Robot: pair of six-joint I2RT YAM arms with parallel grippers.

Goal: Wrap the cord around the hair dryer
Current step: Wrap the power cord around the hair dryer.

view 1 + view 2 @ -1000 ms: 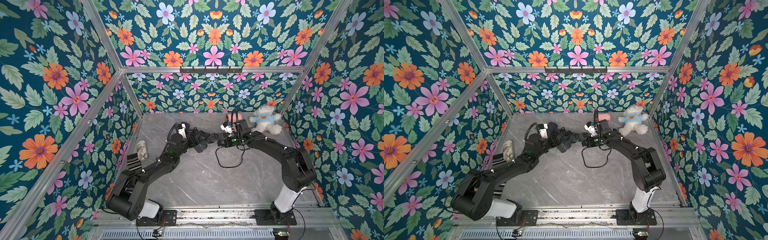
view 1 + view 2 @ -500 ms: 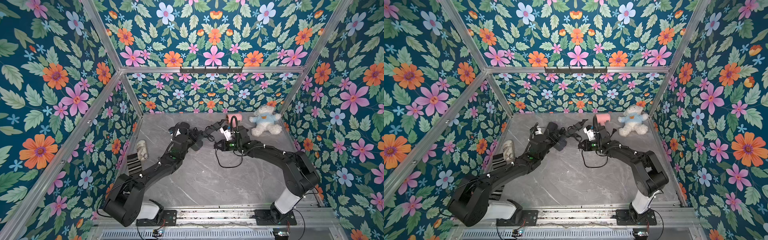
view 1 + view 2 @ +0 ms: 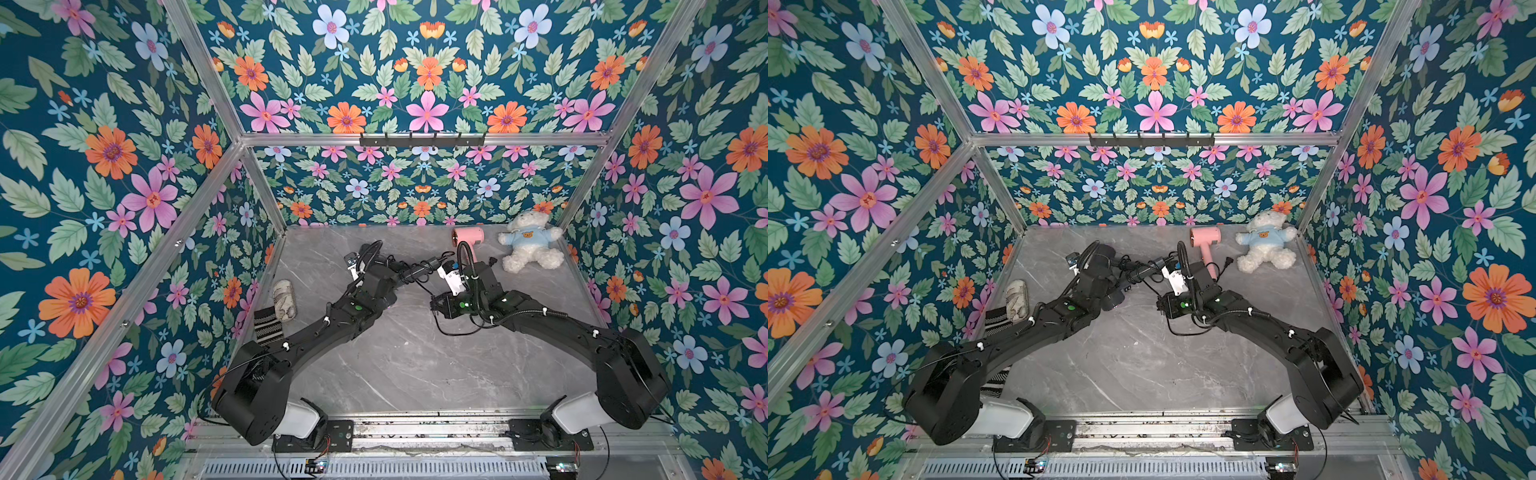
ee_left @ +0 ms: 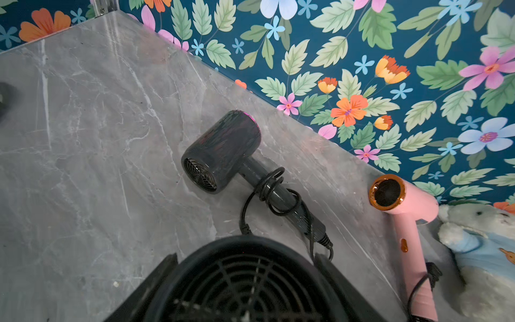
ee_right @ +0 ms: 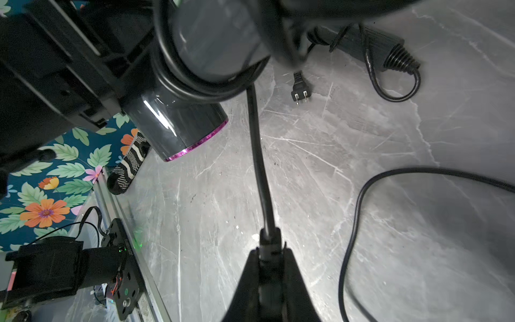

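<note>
A black hair dryer (image 3: pixel 390 300) with a purple ring at its nozzle (image 5: pixel 178 131) is held above the grey table. My left gripper (image 4: pixel 245 259) is shut on its body, one finger on each side of the rear grille (image 4: pixel 245 284). Its black cord (image 5: pixel 259 167) loops around the handle and runs taut to my right gripper (image 5: pixel 269 251), which is shut on it. In both top views the right gripper (image 3: pixel 436 303) (image 3: pixel 1160 306) sits just right of the dryer. Slack cord (image 5: pixel 359 200) curves over the table.
A second black hair dryer (image 4: pixel 223 150) lies on the table (image 3: pixel 415 365) with its cord wound round the handle and its plug (image 5: pixel 300 89) loose. At the back stand a pink hair dryer (image 3: pixel 467 237) and a teddy bear (image 3: pixel 530 245). A striped sock (image 3: pixel 266 326) lies at the left wall.
My right gripper has moved back toward its base with the cord in it. The left wrist has turned with the hair dryer, whose nozzle now points toward the front.
</note>
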